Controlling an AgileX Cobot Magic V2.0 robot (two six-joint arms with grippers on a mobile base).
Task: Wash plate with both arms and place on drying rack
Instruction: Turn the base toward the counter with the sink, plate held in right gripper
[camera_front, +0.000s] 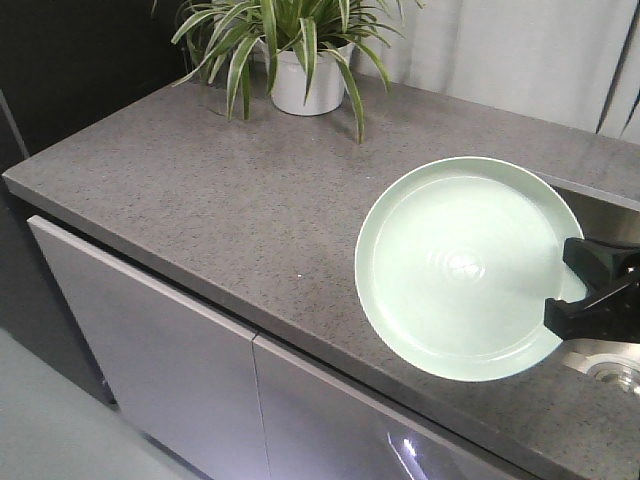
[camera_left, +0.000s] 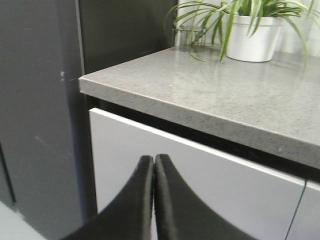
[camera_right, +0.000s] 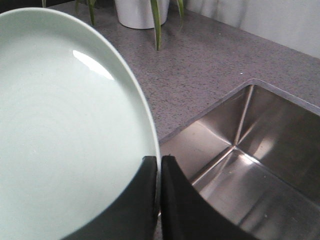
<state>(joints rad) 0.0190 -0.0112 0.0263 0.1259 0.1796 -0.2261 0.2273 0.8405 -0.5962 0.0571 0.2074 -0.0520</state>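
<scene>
- One dark grey speckled stone bench (camera_front: 200, 200), with the plant at its back and the sink set into its right end.
- Two flat pale grey cabinet doors (camera_front: 150, 340) under the bench front.
- One stainless steel sink (camera_right: 260, 150), with one round steel drain (camera_front: 615, 375) in its floor.
- One round, glossy, pale mint-green plate (camera_front: 460, 265), held tilted above the bench, just beside the sink's left rim.
- One white pot of striped green leaves (camera_front: 305, 85).
- Black right fingers (camera_right: 145, 200): pinched on the plate's rim, one on each face.
- Black left fingers (camera_left: 135, 200): pressed together, holding nothing, low before the cabinet front.
</scene>
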